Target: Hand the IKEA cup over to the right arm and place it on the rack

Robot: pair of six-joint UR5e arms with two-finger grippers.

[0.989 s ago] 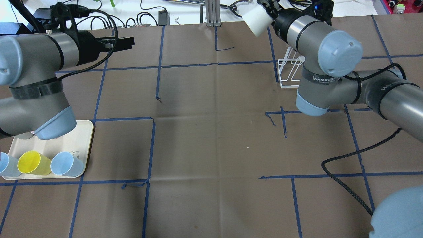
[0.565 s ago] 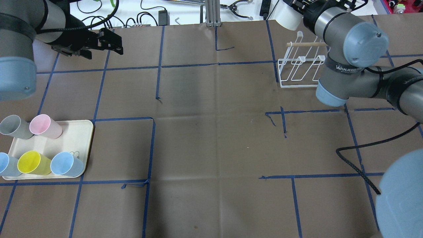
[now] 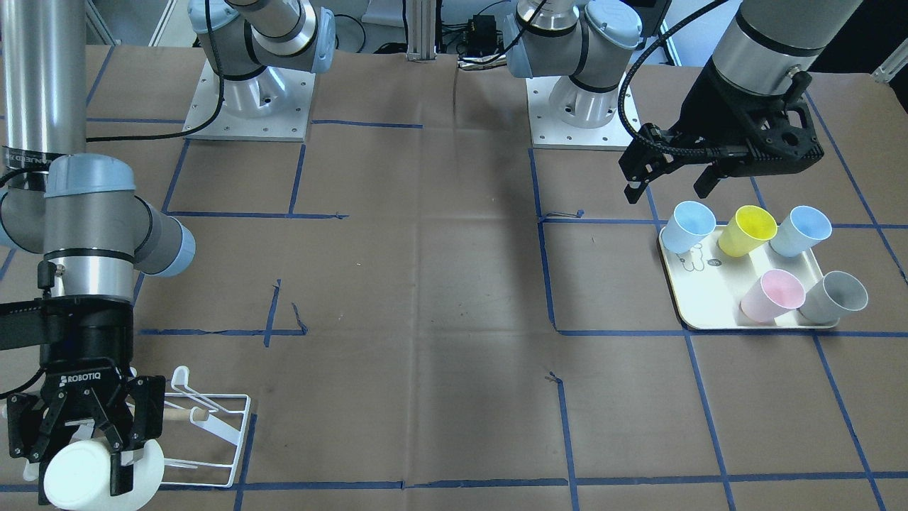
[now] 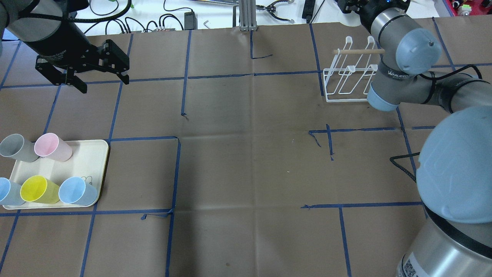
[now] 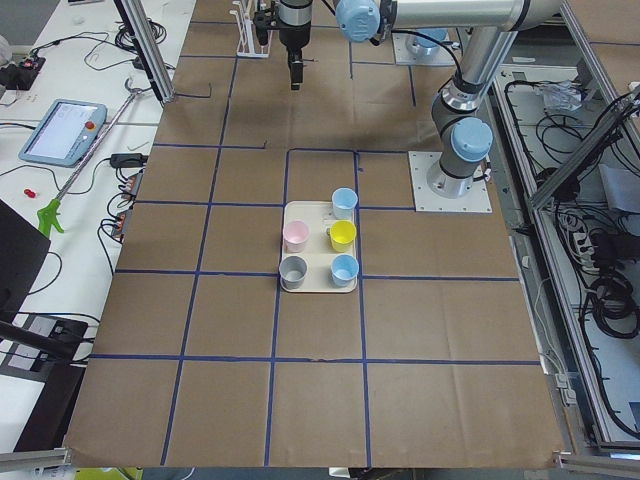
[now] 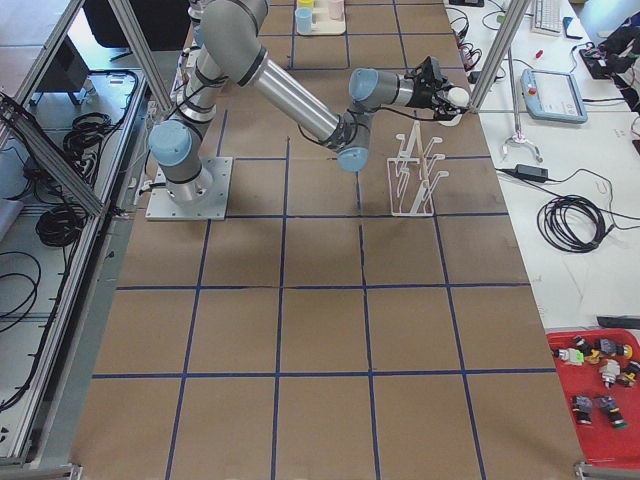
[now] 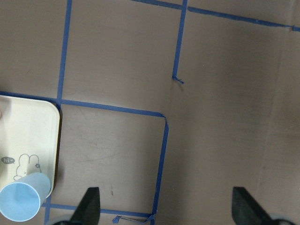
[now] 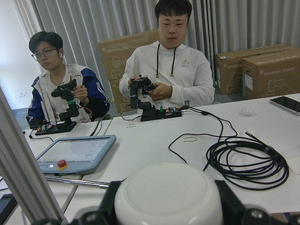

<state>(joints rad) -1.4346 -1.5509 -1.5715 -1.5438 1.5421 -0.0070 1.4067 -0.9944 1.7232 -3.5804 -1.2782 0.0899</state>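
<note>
A white IKEA cup (image 3: 74,482) lies sideways in my right gripper (image 3: 85,465), which is shut on it, just beyond the far end of the white wire rack (image 3: 213,426). The right wrist view shows the cup's base (image 8: 168,199) between the fingers. From overhead the rack (image 4: 348,82) with its wooden dowel stands beside the right arm (image 4: 399,73); the cup is cut off at the top edge there. My left gripper (image 3: 667,190) hangs open and empty, pointing down, a little behind the cream tray (image 3: 716,305).
Several coloured cups stand on the tray (image 4: 90,157): blue (image 4: 77,190), yellow (image 4: 36,189), pink (image 4: 52,147), grey (image 4: 15,147). Blue tape lines grid the brown table. Two people sit at a white table (image 8: 154,145) with cables beyond the far edge.
The right arm carried the white cup right and outward past the rack's far end. The left arm swung round, its open gripper now pointing down toward the table, uncovering the tray.
</note>
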